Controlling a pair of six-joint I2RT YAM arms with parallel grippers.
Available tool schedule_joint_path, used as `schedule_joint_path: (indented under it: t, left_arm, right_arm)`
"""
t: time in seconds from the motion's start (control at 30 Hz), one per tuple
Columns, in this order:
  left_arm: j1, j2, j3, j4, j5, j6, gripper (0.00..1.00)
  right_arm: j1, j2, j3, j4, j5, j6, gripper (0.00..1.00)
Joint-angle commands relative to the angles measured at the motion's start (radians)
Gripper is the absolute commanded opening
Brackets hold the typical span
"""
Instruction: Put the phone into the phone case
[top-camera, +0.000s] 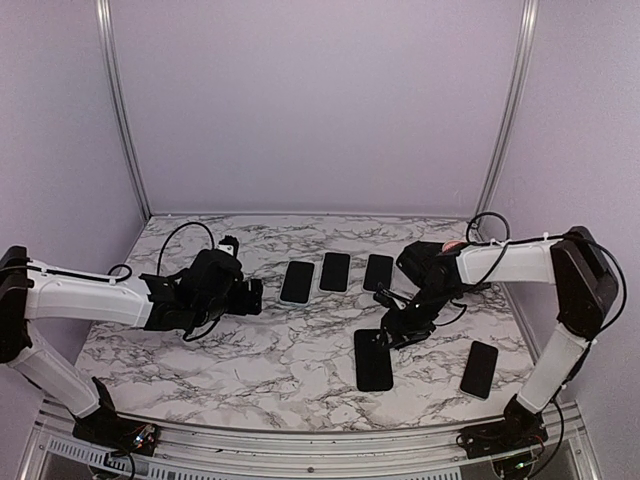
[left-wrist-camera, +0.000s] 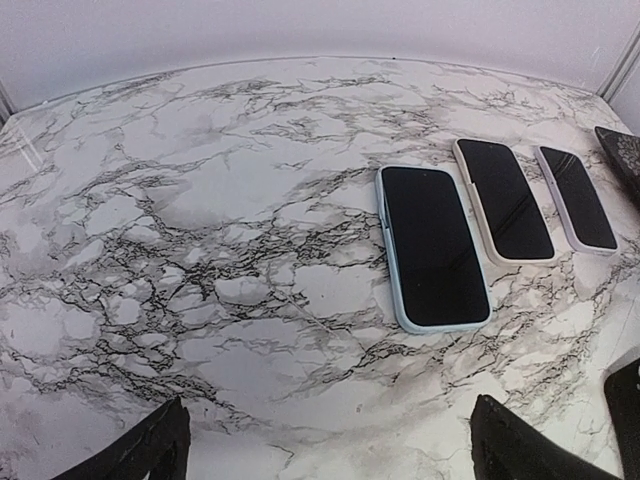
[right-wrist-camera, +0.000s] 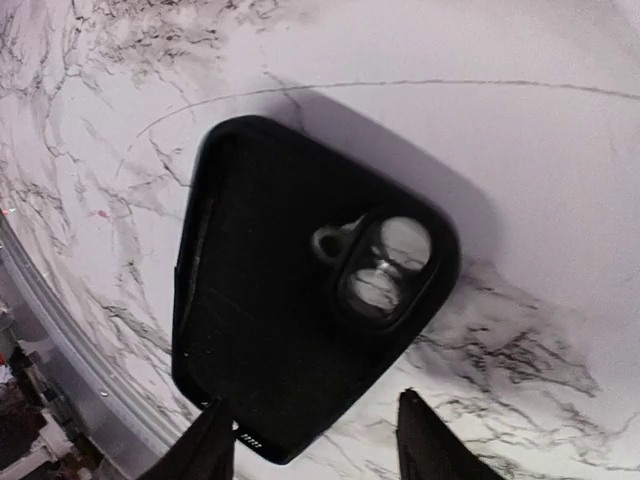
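Preparing the case seems to be the step in hand. The right end effector (right-wrist-camera: 315, 400) hangs open over the far end of the empty black case (top-camera: 373, 362), which lies near-centre on the surface. The phone (top-camera: 479, 368) lies apart, near right. Next, I judge, the phone must be fetched and lined up with the camera cutout. The left end effector (left-wrist-camera: 330, 403) is open. No writing is legible.

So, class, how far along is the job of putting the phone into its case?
Three cased phones in the back row look done. In hand: the right pincer, open, is at one end of the empty black case. Left: the loose phone beside it is not yet in.
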Motion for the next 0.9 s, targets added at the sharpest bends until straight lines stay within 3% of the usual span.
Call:
schedule_joint_path:
  t: [0.0,0.17,0.27,0.5,0.87]
  left_arm:
    - [-0.001,0.005,0.048,-0.033,-0.027,0.060,0.99]
    - [-0.001,0.015,0.062,-0.017,-0.052,0.105,0.99]
    - [-0.001,0.026,0.061,0.007,-0.058,0.122,0.99]
    - [-0.002,0.050,0.040,0.051,-0.060,0.158,0.99]
    - [-0.001,0.058,0.019,0.080,-0.078,0.182,0.99]
  right_arm:
    - [-0.014,-0.059,0.045,-0.064,0.310,0.053,0.65]
    - [-0.052,-0.209,0.040,-0.200,0.728,0.194,0.95]
    - [-0.112,-0.280,-0.016,-0.287,0.833,0.292,0.99]
    - [-0.361,-0.356,-0.210,-0.243,0.748,0.391,0.99]
    - [-0.410,-0.378,-0.409,-0.109,0.493,0.474,0.99]
